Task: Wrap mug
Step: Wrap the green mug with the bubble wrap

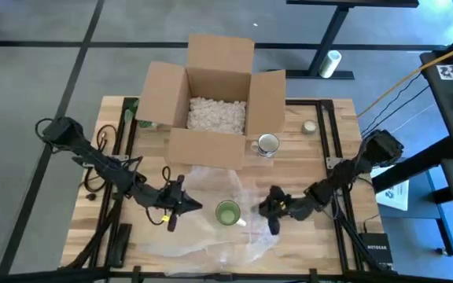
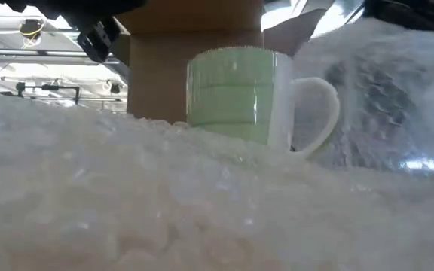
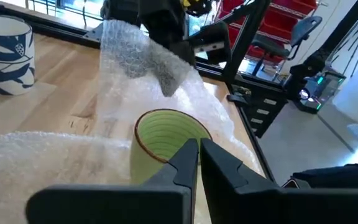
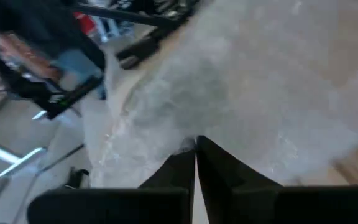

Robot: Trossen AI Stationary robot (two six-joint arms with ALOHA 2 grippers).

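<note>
Closest to the bottom of the high view lies the clear sheet of bubble wrap [image 1: 211, 228], spread over the pale wooden tabletop [image 1: 313, 236]. On it, low in the centre of that view, stands the green ceramic mug [image 1: 227, 213], upright, mouth up; the low view shows its pale handle [image 2: 316, 113] sticking out to the picture's right.

The mug sits between the two arms. The left hand [image 1: 185, 204] is just left of it in the high view, fingers pressed together and holding nothing, tips pointing straight at the mug's near wall, as the left wrist view shows [image 3: 197, 163]. The right hand [image 1: 272, 206] is just right of the mug and seems a touch farther off. Its fingers are pinched on an edge of the wrap, and it lifts a fold of it on the mug's far side from the left hand; that raised fold [image 3: 145, 59] hangs above and behind the mug's rim [image 3: 166, 130] in the left wrist view.

So the move to come, as I judge it, turns on that fold: it has to travel leftward in the high view, over the open mouth toward the left hand.

Farther up the frame stand a white mug with blue markings [image 1: 267, 145] and an open brown cardboard box [image 1: 211, 98] filled with white packing peanuts [image 1: 217, 114].
</note>
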